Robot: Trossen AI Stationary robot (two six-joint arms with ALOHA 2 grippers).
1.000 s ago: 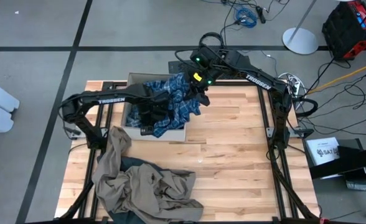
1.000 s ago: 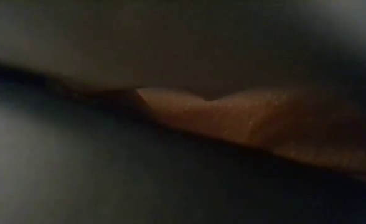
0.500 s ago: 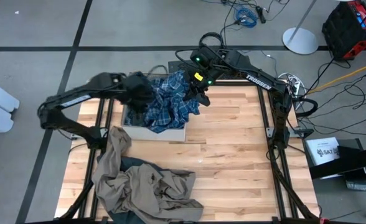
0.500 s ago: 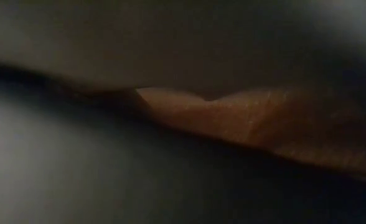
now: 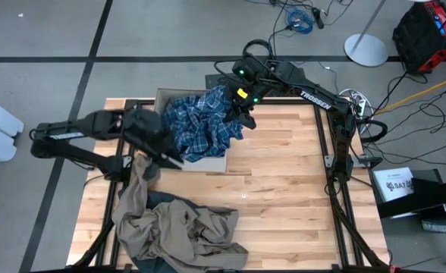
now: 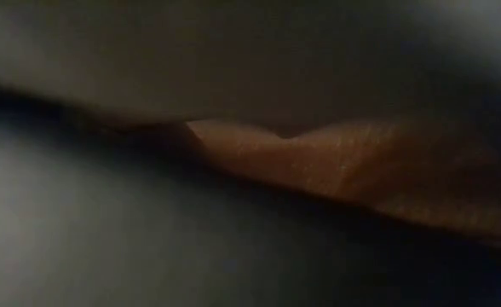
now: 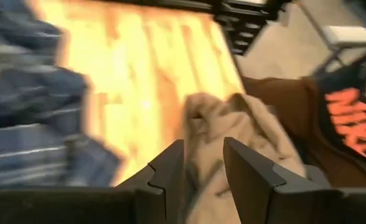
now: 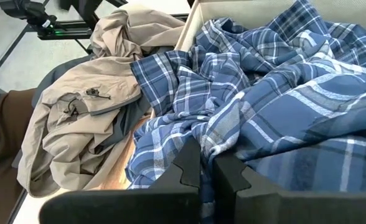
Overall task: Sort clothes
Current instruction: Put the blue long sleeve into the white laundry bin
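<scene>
A blue-and-white plaid shirt [image 5: 200,129] fills the beige cardboard box [image 5: 162,97] at the table's far left and spills over its right wall. My right gripper [image 5: 242,120] is shut at the shirt's right edge. A khaki-tan garment [image 5: 170,227] lies crumpled on the table's near left, on top of a dark grey one [image 5: 174,203]. My left gripper [image 5: 168,158] hovers open above the tan garment's far end, just in front of the box. Tan cloth [image 7: 233,124] shows beyond its fingers [image 7: 170,168], with nothing between them. My right gripper pinches a fold of the plaid shirt at its right edge [image 8: 203,142] between its two shut fingers, slanting down from the table's far right. The fingertips hide how many layers they have. The fold is raised toward the gripper and the rest lies in the box.
Brown cloth and black cloth with orange lettering [image 7: 338,112] lie beyond the tan pile. Bare wood [image 5: 284,189] takes up the table's right half. Dark cloth right in front of the low camera blocks its view. Cables, a stand and cases lie on the floor around the table.
My left gripper has drawn back out of the box, rising and swinging toward the table's left and near edge, and now tips less steeply over the tan garment. The plaid shirt it was down in stays in the box, now uncovered.
</scene>
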